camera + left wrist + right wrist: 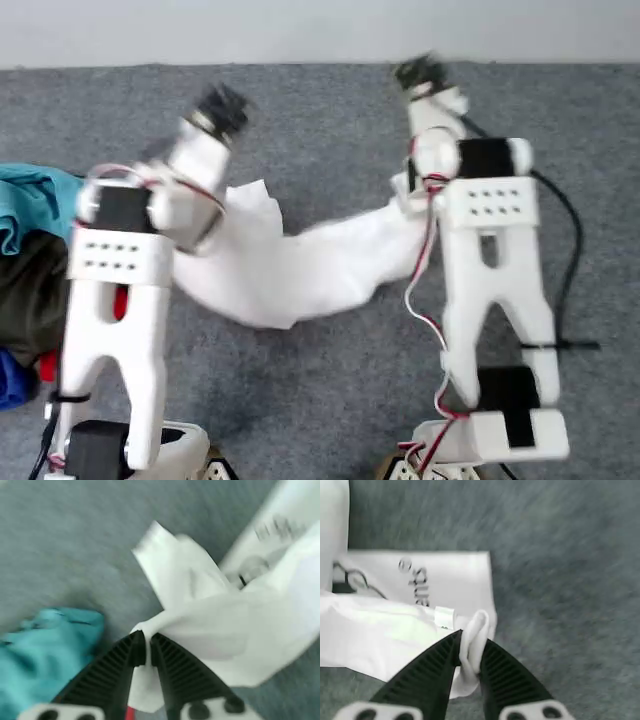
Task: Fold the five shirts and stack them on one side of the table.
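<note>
The left hand (143, 645) and right hand (470, 642) each pinch an edge of the crumpled white fabric shirt (300, 270) at the middle of the grey worktop (330, 110); best to draw them apart evenly to spread it flat

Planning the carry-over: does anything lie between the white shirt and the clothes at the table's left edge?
Nothing loose shows on the table between the white shirt and the teal shirt there. Only the left arm stands over that gap with its own body.
</note>
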`<act>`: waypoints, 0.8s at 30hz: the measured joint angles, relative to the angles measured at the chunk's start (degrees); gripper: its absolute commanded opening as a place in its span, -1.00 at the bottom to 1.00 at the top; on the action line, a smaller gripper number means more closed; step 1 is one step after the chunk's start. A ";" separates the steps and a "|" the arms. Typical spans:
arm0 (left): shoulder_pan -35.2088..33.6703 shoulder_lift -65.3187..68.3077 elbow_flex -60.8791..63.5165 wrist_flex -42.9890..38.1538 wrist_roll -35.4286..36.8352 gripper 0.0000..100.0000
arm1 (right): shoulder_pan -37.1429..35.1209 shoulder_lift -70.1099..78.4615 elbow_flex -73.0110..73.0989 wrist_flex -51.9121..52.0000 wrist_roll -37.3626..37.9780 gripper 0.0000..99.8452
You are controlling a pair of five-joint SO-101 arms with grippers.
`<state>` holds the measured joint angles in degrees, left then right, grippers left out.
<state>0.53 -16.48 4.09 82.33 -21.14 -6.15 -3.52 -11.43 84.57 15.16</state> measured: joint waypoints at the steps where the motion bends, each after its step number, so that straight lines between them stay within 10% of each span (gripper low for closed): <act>1: -1.05 0.00 -3.96 0.00 1.32 -0.97 | 0.88 -1.58 -1.32 0.00 0.00 -0.98; 24: 0.79 -2.37 -75.96 15.30 7.30 -0.97 | 6.15 -38.68 -8.09 -2.81 5.27 -0.98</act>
<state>1.32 -18.86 -71.87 97.63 -13.85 0.00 -42.20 -19.52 81.76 20.44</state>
